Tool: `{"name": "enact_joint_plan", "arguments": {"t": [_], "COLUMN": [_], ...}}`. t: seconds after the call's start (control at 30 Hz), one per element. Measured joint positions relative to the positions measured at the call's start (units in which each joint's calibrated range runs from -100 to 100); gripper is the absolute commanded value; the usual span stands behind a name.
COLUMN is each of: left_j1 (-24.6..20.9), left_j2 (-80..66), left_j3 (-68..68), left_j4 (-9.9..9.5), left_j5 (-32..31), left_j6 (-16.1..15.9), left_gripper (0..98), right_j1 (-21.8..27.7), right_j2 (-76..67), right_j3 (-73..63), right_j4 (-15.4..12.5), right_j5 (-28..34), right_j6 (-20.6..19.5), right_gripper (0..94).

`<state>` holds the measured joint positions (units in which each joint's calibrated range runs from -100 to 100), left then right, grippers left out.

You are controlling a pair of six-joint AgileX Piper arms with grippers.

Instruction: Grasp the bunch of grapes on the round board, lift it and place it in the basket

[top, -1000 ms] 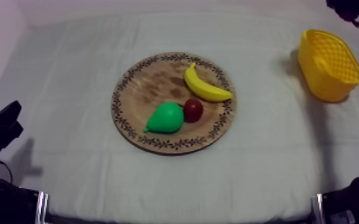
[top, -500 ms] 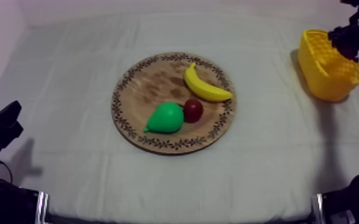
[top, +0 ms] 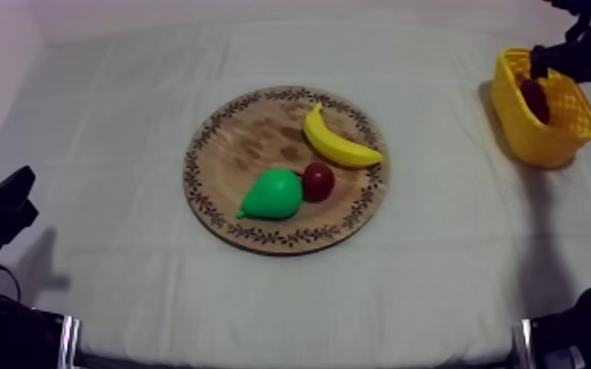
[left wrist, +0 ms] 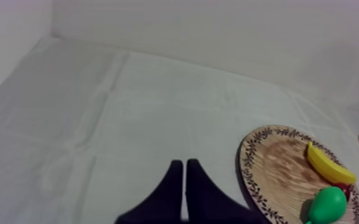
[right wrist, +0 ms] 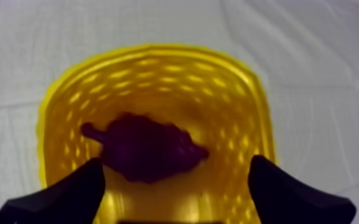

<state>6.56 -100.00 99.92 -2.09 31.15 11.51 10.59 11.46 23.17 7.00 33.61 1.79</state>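
Grapes (right wrist: 143, 148) are laid in the yellow basket (top: 543, 147), two o'clock of the board (top: 245, 142); right gripper (right wrist: 176, 173) is spread wide; task is judged done.

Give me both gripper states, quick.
Left gripper: shut on nothing, beside the wooden board.
Right gripper: open over the yellow basket, with the bunch of grapes lying inside.

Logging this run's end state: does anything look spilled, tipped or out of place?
Nothing stands out. The grapes lie inside the yellow basket; the banana, pear and small red fruit rest on the wooden board.
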Motion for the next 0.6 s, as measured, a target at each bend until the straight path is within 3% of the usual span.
{"name": "enact_joint_plan", "arguments": {"t": [0.33, 0.6], "left_j1": [0.0, 0.0], "left_j2": [0.0, 0.0], "left_j3": [0.0, 0.0], "left_j4": [0.0, 0.0], "left_j5": [0.0, 0.0], "left_j6": [0.0, 0.0], "left_gripper": [0.1, 0.1], "right_j1": [0.46, 0.49], "right_j2": [-10.11, -24.04], "right_j3": [6.86, 17.79], "right_j4": [-1.01, 0.04], "right_j5": [-4.74, -8.31], "right_j6": [2.18, 2.35], "right_gripper": [66.4, 61.2]}}
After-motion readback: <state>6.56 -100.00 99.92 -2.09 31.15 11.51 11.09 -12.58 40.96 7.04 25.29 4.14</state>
